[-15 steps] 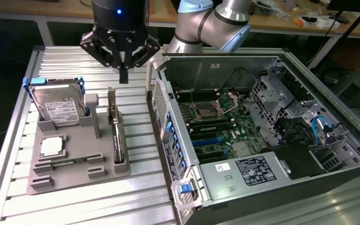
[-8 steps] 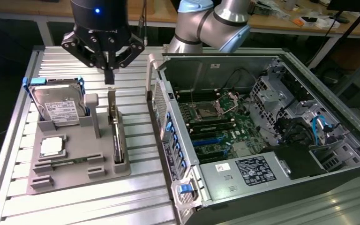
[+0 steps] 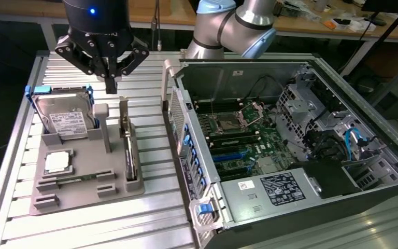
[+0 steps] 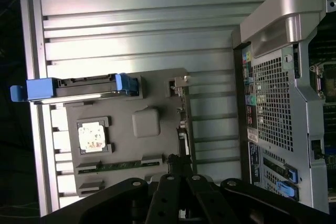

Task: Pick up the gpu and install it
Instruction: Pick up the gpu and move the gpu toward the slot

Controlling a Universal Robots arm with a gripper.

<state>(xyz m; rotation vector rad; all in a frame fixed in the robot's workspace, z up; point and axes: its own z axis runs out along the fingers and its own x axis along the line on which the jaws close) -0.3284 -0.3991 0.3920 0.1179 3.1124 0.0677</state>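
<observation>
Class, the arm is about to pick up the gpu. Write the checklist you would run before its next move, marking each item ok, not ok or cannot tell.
1. Hand open for grasping: not ok, shut.
2. Hand empty: ok.
3. Gpu standing on edge in its tray slot: ok.
4. Hand lined up over gpu: cannot tell.
5. Case open, board exposed: ok.
</observation>
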